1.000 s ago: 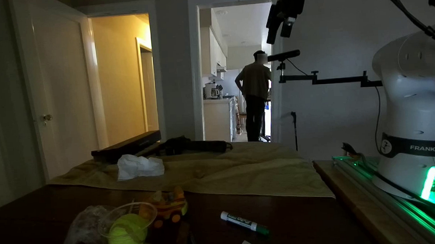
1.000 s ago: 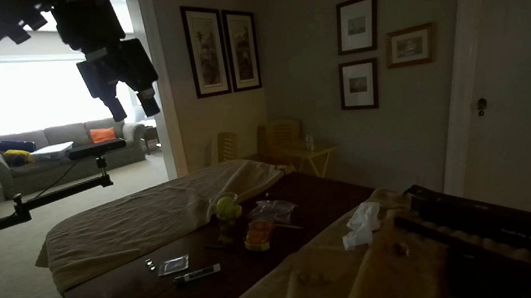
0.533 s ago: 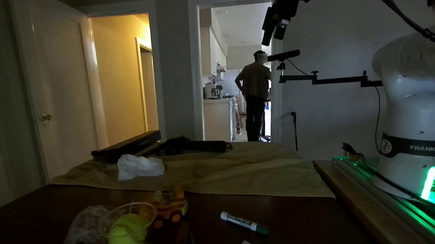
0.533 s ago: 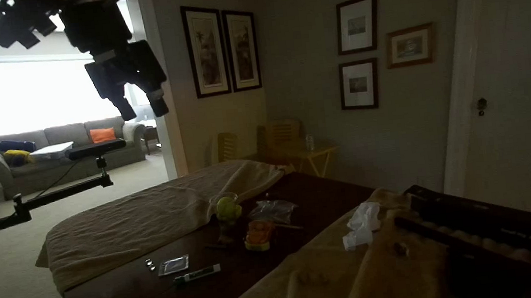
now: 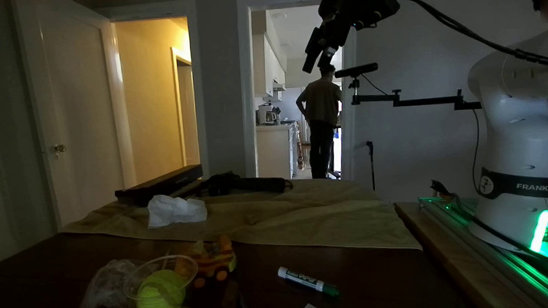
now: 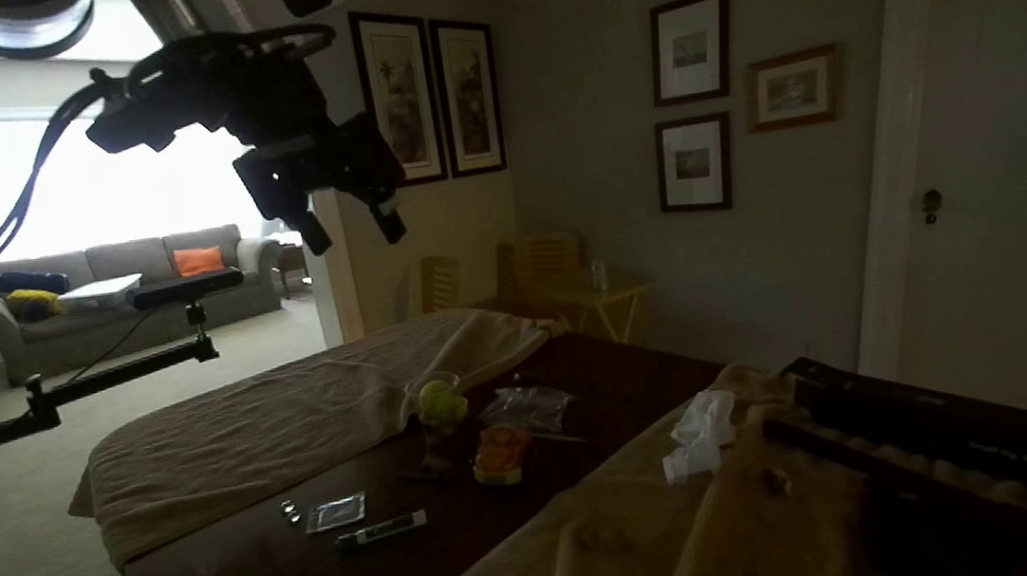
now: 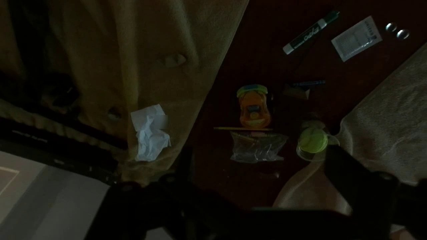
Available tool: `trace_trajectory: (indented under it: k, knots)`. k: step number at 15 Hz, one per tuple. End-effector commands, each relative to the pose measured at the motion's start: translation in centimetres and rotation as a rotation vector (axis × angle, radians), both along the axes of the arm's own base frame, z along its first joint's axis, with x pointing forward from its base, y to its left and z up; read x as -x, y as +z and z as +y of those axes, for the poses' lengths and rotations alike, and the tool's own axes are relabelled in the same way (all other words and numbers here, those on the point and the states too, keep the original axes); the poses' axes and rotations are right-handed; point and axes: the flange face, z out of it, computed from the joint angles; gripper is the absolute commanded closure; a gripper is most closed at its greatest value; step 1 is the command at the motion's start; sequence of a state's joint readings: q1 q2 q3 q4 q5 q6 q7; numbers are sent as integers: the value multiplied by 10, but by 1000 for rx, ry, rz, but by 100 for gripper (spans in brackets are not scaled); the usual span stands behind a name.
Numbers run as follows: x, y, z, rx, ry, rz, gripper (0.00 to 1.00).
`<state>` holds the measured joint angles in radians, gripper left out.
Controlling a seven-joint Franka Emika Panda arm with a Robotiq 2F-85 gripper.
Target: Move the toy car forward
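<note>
The toy car, orange with a yellow-green end, stands on the dark table in both exterior views (image 5: pixel 217 260) (image 6: pixel 500 454). In the wrist view the toy car (image 7: pixel 254 108) lies above the gap between the fingers, its yellow-green end pointing up in the picture. A pencil (image 7: pixel 230 128) lies across right by its other end. In an exterior view a clear cup partly covers the car. My gripper (image 5: pixel 316 68) is open and empty, high above the table; it also shows in an exterior view (image 6: pixel 356 238) and the wrist view (image 7: pixel 260 150), well apart from the car.
A clear cup with a yellow-green ball (image 7: pixel 313 141) and a plastic bag (image 7: pixel 258 150) are close to the car. A green marker (image 5: pixel 307 281), a packet (image 7: pixel 357 38) and white tissue (image 5: pixel 177 210) lie around it. Towels (image 6: pixel 299 425) cover both table sides. A camera arm (image 5: pixel 419 100) juts out.
My gripper has moved left and slightly down in an exterior view, and right and down in an exterior view, toward the table's middle. It stays open. The toy car has not moved.
</note>
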<state>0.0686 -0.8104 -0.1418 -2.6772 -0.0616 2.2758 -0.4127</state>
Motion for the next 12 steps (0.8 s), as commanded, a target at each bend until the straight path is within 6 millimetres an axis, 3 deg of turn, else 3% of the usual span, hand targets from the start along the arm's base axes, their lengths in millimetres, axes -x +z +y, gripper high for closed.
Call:
trace_trajectory:
  k: [1,8,9,12]
  knots:
    - [-23,-14,-9,2,150,-15,0]
    - [-63,-48,-20,-27,349,41,0]
    - [-44,-47,-20,-17,317,34,0]
    - [-56,-52,-20,-16,331,54,0]
